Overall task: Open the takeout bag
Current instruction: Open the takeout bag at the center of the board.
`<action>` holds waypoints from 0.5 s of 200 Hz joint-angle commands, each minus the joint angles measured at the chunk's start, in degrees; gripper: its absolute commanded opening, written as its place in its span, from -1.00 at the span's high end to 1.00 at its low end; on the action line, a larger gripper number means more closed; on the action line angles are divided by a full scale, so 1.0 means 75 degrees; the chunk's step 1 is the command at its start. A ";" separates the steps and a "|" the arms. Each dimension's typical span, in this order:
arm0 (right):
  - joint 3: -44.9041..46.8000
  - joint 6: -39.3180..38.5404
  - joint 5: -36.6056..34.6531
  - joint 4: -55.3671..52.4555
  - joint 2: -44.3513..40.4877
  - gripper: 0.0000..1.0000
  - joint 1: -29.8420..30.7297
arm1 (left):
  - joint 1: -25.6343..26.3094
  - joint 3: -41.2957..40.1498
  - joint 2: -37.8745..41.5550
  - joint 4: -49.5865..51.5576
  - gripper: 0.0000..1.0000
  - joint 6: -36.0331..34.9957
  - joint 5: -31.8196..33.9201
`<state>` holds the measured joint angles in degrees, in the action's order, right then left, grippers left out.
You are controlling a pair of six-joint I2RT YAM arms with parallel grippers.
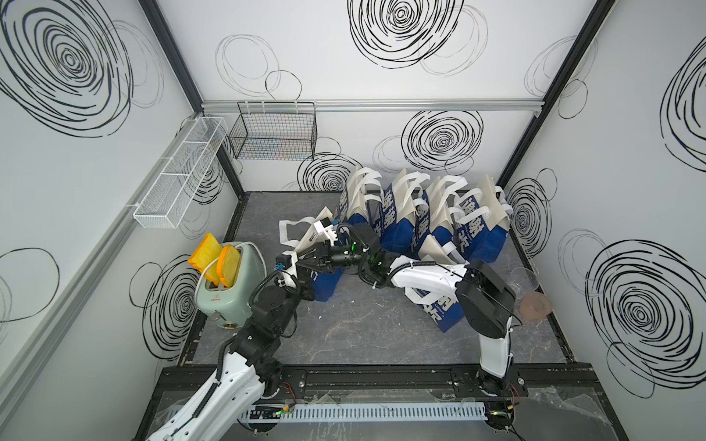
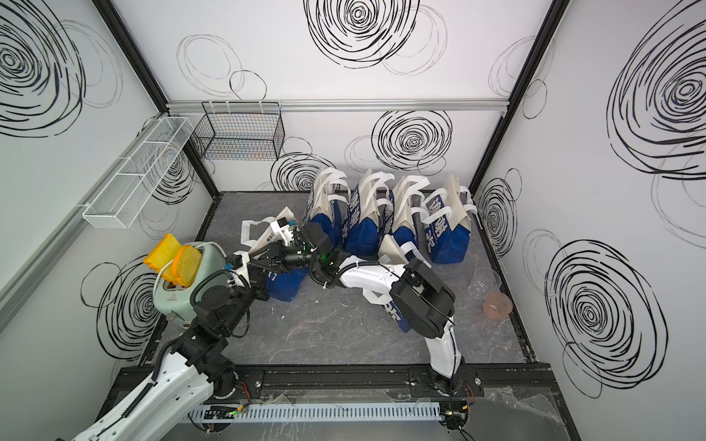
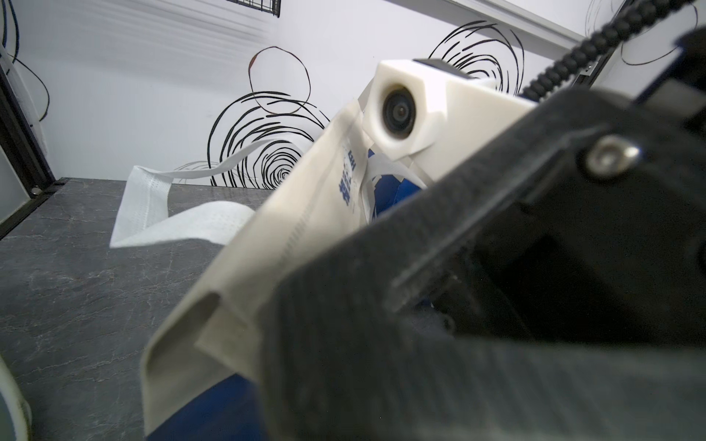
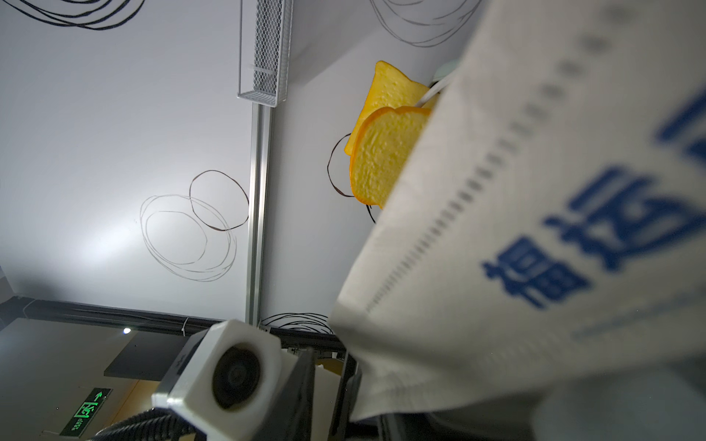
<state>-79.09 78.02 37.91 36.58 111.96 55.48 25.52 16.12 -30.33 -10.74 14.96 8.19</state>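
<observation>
Somewhat left of centre on the grey worktop (image 1: pixel 363 336), between the green toaster (image 1: pixel 229 284) and the back row of bags (image 1: pixel 420 217), sits the blue-and-white takeout bag (image 1: pixel 324 286). The left tool (image 1: pixel 305 275) is clamped on its white top edge. The right tool (image 1: pixel 301 257) meets the same edge, but whether it grips cannot be told.

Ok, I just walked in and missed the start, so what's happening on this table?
Both arms are at one takeout bag near the toaster. The left hand is shut on its cream rim; the right hand is at the rim too, but its grip is unclear. More bags stand along the back wall.
</observation>
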 commanded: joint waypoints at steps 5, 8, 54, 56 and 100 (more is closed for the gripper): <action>-0.0135 0.0456 -0.0074 -0.0245 0.0133 0.45 -0.0125 | 0.0091 -0.0025 0.0034 -0.0361 1.00 -0.0242 -0.0125; -0.0157 0.0456 -0.0079 -0.0273 0.0141 0.47 -0.0142 | 0.0090 -0.0022 0.0035 -0.0364 1.00 -0.0248 -0.0125; -0.0368 0.0348 -0.0034 -0.0508 0.0253 0.97 -0.0179 | 0.0093 -0.0033 0.0035 -0.0399 1.00 -0.0388 -0.0178; -0.0380 0.0339 -0.0038 -0.0533 0.0258 1.00 -0.0185 | 0.0091 -0.0038 0.0030 -0.0405 1.00 -0.0389 -0.0177; -0.1076 -0.0695 -0.0114 -0.1774 0.0144 1.00 -0.0284 | 0.0078 0.0024 -0.0054 -0.0250 1.00 -0.0068 0.0009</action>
<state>-82.48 76.55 39.16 29.93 112.99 54.65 25.61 16.12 -30.39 -10.85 13.76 8.23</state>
